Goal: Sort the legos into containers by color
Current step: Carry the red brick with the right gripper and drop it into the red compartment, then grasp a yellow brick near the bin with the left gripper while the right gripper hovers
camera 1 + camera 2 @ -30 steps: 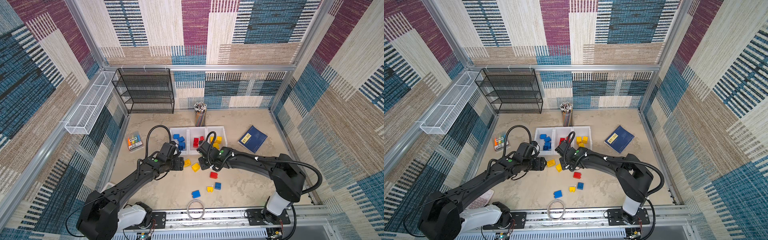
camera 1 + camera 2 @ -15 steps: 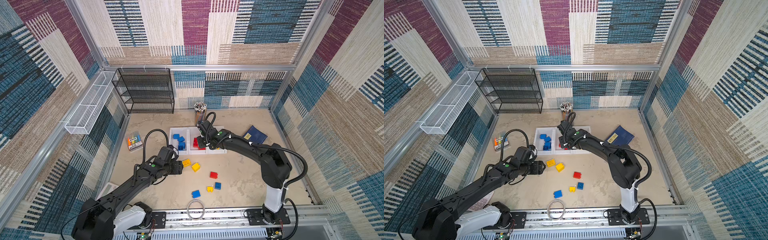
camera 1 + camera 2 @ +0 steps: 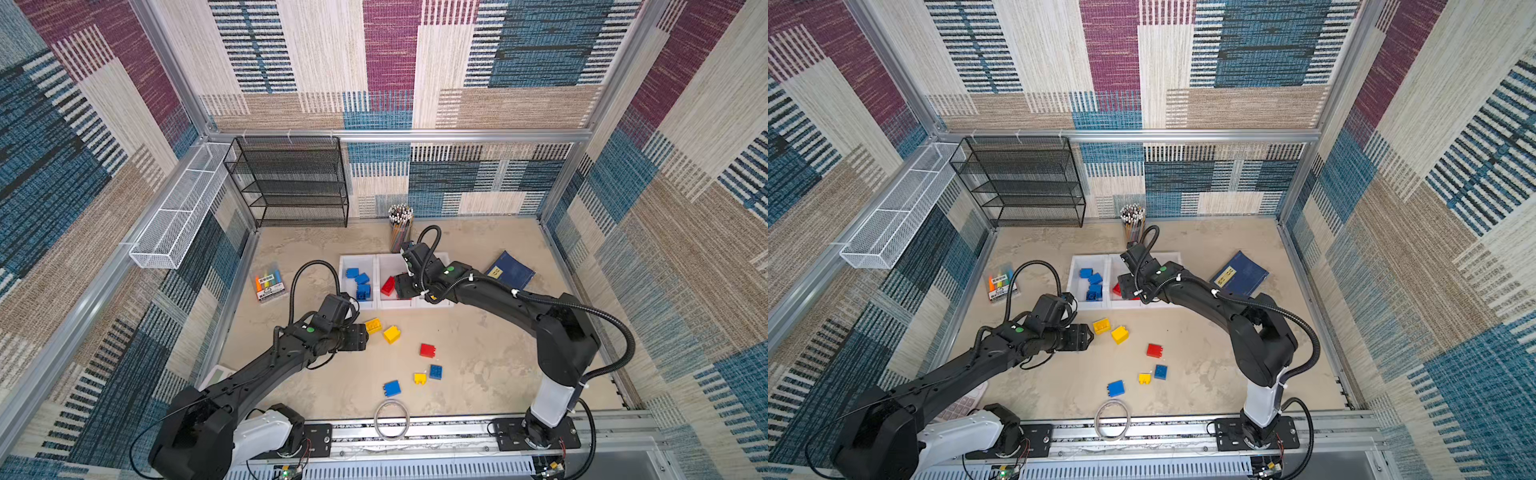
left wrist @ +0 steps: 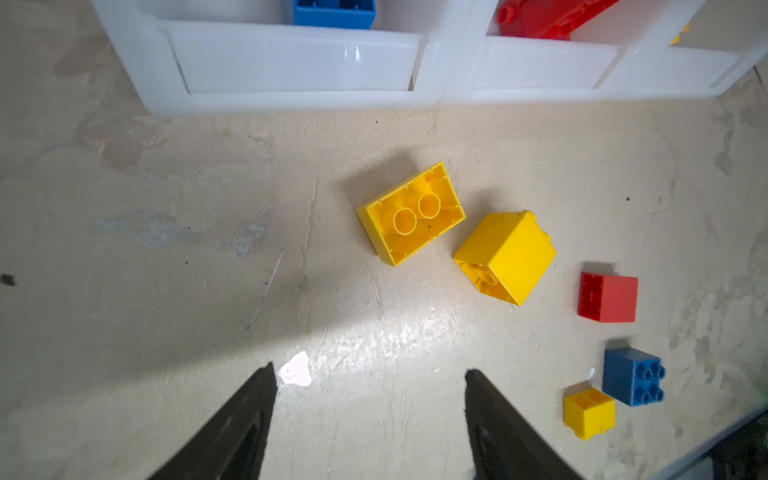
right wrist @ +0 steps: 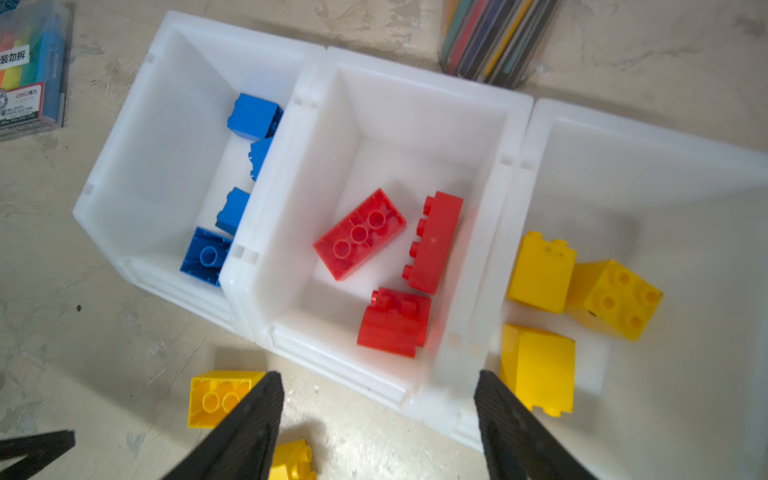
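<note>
Three white containers stand in a row. The left one (image 5: 124,174) holds blue legos (image 5: 253,116), the middle one (image 5: 415,83) three red legos (image 5: 359,235), the right one (image 5: 623,137) three yellow legos (image 5: 540,272). My right gripper (image 5: 378,376) hangs open and empty over the middle container's front lip (image 3: 401,286). Two yellow legos (image 4: 411,214) (image 4: 505,257) lie just ahead of my left gripper (image 4: 369,369), which is open and empty low over the table (image 3: 365,336). Loose on the table beyond them lie a red (image 3: 427,350), two blue (image 3: 435,371) (image 3: 392,388) and a small yellow lego (image 3: 419,378).
A highlighter pack (image 3: 269,284) lies left of the containers. A pencil cup (image 3: 401,226) stands behind them and a blue notebook (image 3: 510,272) lies to their right. A black mesh rack (image 3: 291,183) fills the back left corner. A cable ring (image 3: 391,419) lies at the front edge.
My right arm has swung back from the loose legos to the middle container and its jaws have opened. My left gripper has shifted slightly toward the front.
</note>
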